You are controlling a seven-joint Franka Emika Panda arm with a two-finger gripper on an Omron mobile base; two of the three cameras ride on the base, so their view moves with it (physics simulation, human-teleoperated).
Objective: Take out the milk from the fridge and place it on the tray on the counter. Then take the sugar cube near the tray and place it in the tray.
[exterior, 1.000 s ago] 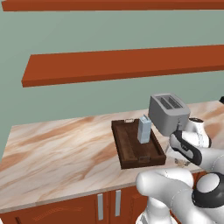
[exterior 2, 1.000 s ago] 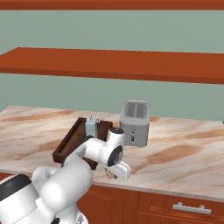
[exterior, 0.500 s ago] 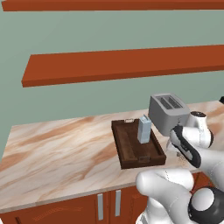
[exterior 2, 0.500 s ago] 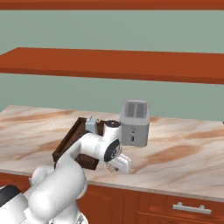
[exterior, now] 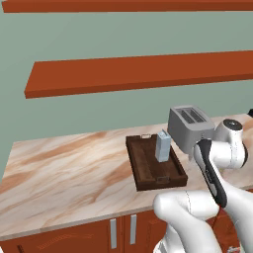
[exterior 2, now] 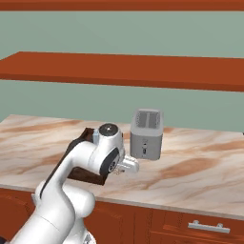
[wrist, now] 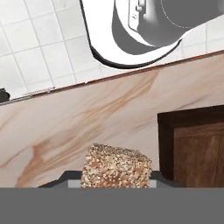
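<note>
- The gripper (wrist: 116,186) is pinching the sugar cube (wrist: 117,167), a speckled brown block, which is sitting between the finger tips at the bottom of the hand view, above the counter (wrist: 87,118) and just beside a corner of the tray (wrist: 166,135).
- In the right base view the hand is hanging low over the counter (exterior 2: 190,171), in front of the toaster (exterior 2: 147,132) and at the near right end of the tray (exterior 2: 86,174); the cube itself is too small to make out there.
- The tray (exterior: 143,170), in the left base view, is lying flat with its long axis running from the counter's front edge back toward the wall.
- The milk (exterior: 162,146) is standing upright inside the tray, in its far right part, gabled top pointing up, near the toaster (exterior: 190,127).
- The counter (exterior: 64,170) is stretching away to the left under two red-brown wall shelves (exterior: 138,71).
</note>
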